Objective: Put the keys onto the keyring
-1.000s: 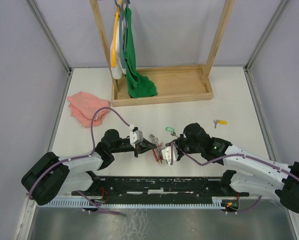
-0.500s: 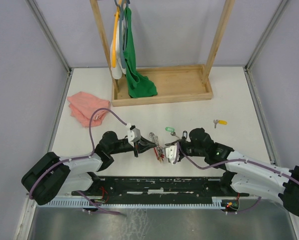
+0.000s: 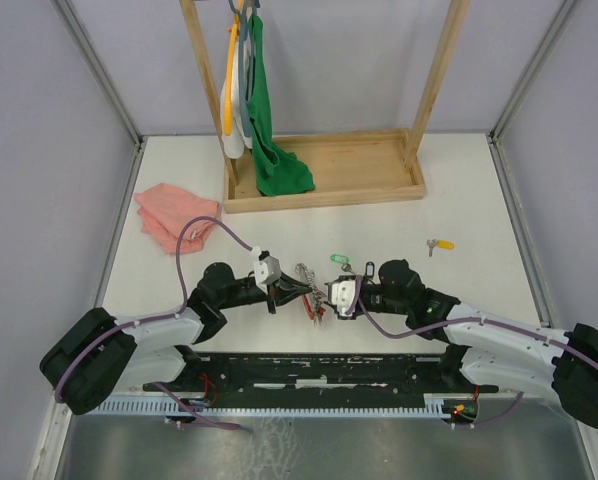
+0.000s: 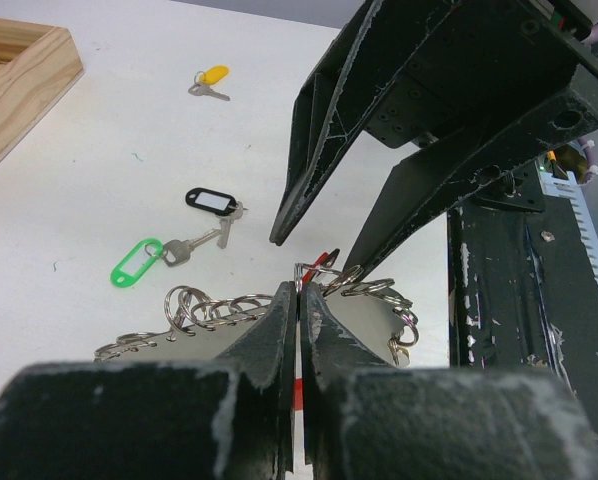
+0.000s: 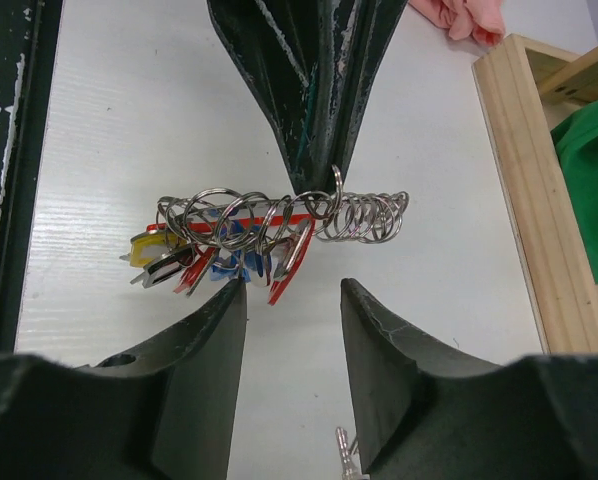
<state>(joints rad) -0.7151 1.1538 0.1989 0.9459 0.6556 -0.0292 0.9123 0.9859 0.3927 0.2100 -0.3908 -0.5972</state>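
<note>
Since a second earlier the right gripper [image 5: 291, 288] had turned and come partly open beside the bunch, while the left arm had hardly shifted. One keyring [image 5: 279, 215] sat at the centre front of the table [image 3: 479, 200], between the two grippers, strung with a row of small steel split rings and a cluster of red-, yellow- and blue-tagged keys. Three loose keys lay beyond it: a green-tagged key [image 4: 139, 262] and a black-tagged key [image 4: 211, 200] just beside each other, and a yellow-tagged key [image 4: 214, 75] well apart to the right. The left gripper [image 4: 299, 290] was closed to a sliver, pinching a small steel ring of the keyring between its fingertips. The right gripper stood partly open and held nothing, its tips just short of the bunch. One tip was close against the hanging tags, though whether it touched them could not be told.
</note>
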